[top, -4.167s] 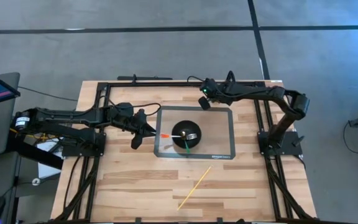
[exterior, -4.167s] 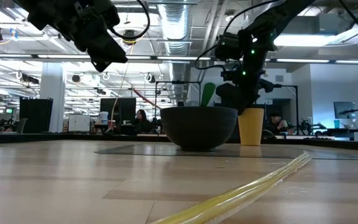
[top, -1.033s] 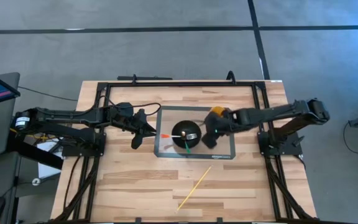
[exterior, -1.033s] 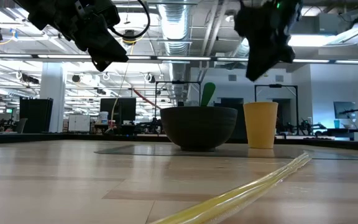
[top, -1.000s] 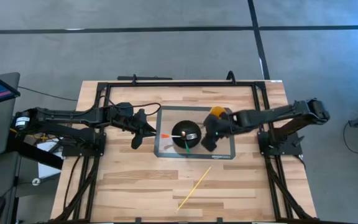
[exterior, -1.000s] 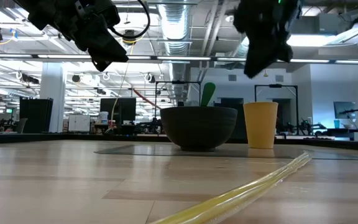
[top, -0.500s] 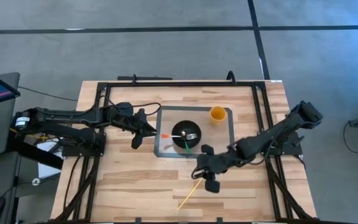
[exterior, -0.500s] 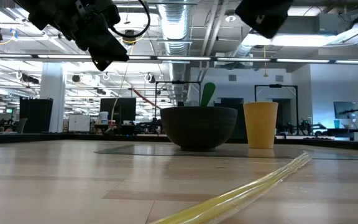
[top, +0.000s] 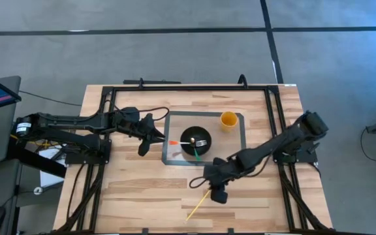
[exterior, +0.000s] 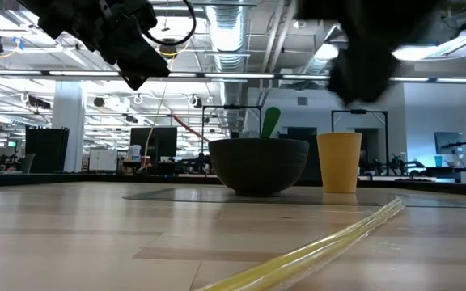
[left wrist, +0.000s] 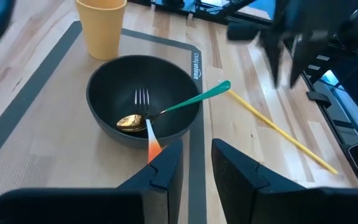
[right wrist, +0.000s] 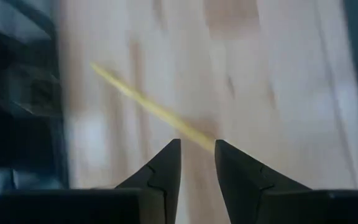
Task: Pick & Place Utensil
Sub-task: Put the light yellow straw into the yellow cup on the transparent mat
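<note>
Overhead arrangement: the right hand (top: 209, 188) was extended over the front-centre of the wooden table (top: 142, 196), directly above the upper end of the yellow straw (top: 200, 201). The straw lay flat and diagonal on the bare wood, just in front of the grey mat (top: 240, 140) and apart from it. In the right wrist view the two fingers (right wrist: 166, 165) stood a narrow gap apart with nothing between them, and the straw (right wrist: 148, 106) passed across the table beyond their tips; whether the tips touched it could not be told.

The left hand (top: 147, 138) hung just beside the left edge of the mat, pointing toward the black bowl (top: 196, 140). Its fingers (left wrist: 166, 168), seen in the left wrist view, were likewise a narrow gap apart and empty.

The bowl (left wrist: 143, 99) stood on the mat and held three utensils: a silver fork (left wrist: 143, 102) with an orange handle, a gold spoon (left wrist: 129, 122), and a green-handled utensil (left wrist: 197, 99) leaning out over the rim. A yellow cup (top: 228, 119) stood upright on the mat's far right corner, near the bowl but not touching it.

Table-level view: the straw (exterior: 330, 238) ran along the foreground, with the bowl (exterior: 259, 166) and the cup (exterior: 338, 162) side by side behind it.
</note>
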### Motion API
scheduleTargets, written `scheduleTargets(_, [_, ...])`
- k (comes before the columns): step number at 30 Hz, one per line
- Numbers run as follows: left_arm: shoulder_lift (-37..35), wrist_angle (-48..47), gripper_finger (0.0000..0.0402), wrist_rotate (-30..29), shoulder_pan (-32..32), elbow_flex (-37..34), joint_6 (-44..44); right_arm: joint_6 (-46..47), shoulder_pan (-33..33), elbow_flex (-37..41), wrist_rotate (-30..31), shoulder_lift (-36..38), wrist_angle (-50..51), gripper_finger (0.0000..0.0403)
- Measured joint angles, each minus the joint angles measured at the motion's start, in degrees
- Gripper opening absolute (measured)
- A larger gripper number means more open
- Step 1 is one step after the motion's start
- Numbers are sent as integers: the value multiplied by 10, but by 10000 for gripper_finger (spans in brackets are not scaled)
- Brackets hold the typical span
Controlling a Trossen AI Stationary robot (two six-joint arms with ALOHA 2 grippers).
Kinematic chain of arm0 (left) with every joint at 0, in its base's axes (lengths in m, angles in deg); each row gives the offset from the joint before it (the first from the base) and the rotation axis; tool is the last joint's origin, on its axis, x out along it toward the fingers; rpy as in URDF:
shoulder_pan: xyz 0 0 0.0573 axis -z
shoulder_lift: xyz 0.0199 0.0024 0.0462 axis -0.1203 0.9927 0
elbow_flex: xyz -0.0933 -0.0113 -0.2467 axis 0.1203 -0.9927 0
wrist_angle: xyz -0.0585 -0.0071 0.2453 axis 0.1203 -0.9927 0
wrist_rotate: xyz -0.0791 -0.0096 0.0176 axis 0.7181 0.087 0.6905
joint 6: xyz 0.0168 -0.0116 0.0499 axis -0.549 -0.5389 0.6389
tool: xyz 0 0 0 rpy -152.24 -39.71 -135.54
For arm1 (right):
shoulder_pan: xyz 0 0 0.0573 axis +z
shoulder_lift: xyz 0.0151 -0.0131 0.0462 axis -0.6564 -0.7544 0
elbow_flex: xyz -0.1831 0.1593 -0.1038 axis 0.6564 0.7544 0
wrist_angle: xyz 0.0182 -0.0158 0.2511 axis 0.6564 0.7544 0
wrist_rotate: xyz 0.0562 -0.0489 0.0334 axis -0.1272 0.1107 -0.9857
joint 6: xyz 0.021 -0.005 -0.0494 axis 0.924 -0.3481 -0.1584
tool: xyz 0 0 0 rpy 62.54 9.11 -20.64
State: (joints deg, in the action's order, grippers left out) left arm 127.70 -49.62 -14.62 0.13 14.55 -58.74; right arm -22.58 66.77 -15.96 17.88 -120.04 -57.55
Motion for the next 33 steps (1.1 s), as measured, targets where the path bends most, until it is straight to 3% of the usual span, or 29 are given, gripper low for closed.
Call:
scheduleTargets(6, [0, 19, 85, 0, 0, 0, 3, 20, 7, -1, -53, -52, 21, 92])
scheduleTargets(14, [0, 36, 85, 0, 0, 0, 48, -49, 9, 1, -25, -105, 45, 92])
scheduleTargets(24, [0, 42, 85, 0, 0, 0, 48, -57, 8, -1, -10, -82, 54, 92])
scheduleTargets(33, [0, 43, 85, 0, 0, 0, 46, -167, 8, 0, 23, -95, 55, 92])
